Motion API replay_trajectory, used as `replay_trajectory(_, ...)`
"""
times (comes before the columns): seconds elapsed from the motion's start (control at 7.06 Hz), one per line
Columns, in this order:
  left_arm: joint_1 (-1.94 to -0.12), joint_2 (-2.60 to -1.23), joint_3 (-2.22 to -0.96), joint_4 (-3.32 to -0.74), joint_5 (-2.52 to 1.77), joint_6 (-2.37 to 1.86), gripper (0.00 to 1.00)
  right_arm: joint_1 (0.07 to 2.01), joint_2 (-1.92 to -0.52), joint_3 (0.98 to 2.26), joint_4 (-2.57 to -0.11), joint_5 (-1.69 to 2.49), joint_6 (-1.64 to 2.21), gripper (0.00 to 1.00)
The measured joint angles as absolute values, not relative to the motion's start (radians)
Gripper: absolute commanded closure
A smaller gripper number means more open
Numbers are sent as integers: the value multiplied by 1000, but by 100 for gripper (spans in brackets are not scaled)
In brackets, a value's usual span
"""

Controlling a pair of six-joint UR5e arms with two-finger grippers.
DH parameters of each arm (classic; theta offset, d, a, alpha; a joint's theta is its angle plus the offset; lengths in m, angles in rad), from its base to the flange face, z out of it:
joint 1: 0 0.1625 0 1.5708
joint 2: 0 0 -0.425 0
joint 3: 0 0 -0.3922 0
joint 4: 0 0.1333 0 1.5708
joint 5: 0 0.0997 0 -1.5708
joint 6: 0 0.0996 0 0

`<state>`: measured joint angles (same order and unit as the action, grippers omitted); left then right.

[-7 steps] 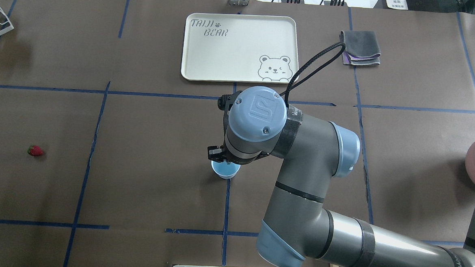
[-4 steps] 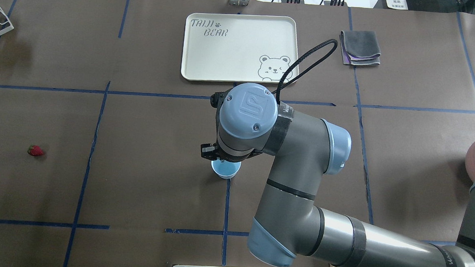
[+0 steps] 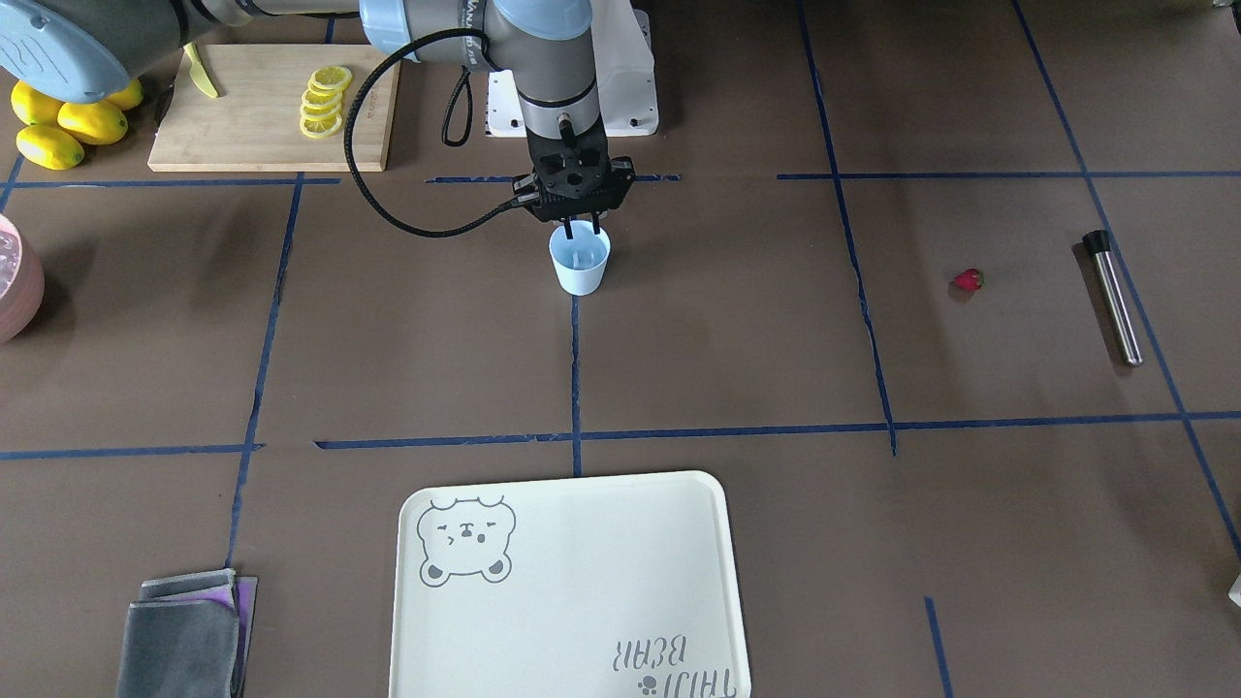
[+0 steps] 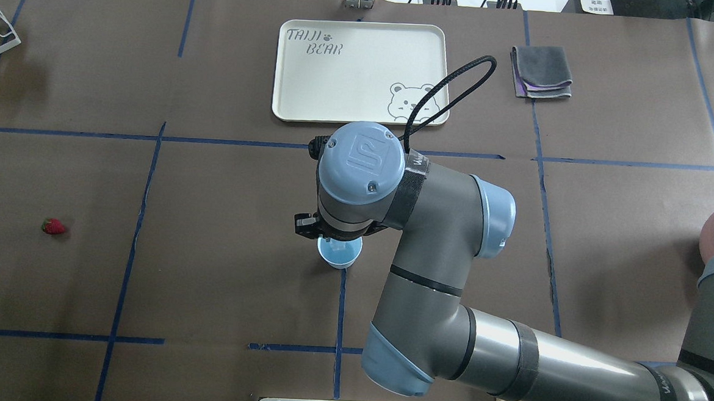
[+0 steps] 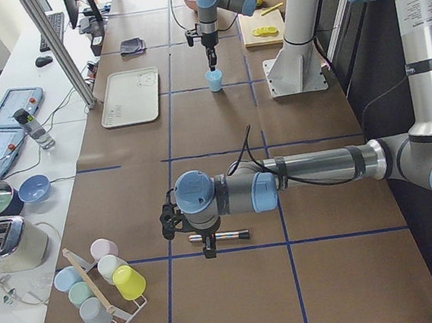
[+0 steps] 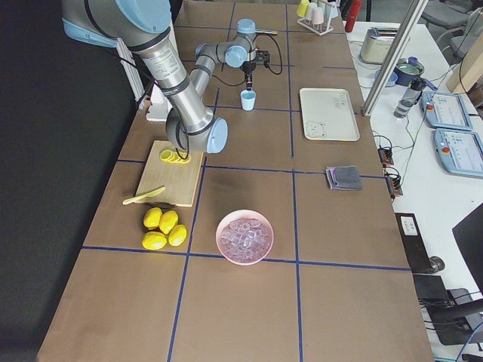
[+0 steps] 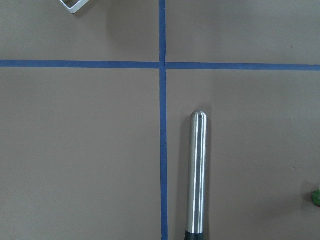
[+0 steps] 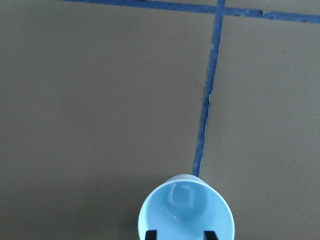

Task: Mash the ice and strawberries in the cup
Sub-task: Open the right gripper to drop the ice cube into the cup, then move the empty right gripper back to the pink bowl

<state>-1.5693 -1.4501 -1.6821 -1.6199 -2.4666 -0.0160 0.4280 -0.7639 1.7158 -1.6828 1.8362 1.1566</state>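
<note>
The right fingers hang apart and empty just over the mouth of the cup, which stands upright in the middle of the bench partway along a blue tape line. What looks like one clear ice cube lies at its bottom, so the spread stance fits a drop into it. The strawberry lies on the bare bench, well apart from the cup and near the steel muddler. The left fingers hover above that muddler, probably to fetch it; whether they are apart I cannot tell.
</note>
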Motion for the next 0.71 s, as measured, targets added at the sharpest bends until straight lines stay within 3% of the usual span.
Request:
replay_trajectory(0.42, -1569, -1451, -1683, -1620, -2467, -18, 0, 434, -769, 1736, -1686, 1836, 1158, 1)
replay_trajectory(0.71, -1569, -1453, -1683, -1620, -2466, -18, 0, 499, -829, 1832, -1703, 1838, 1151, 1)
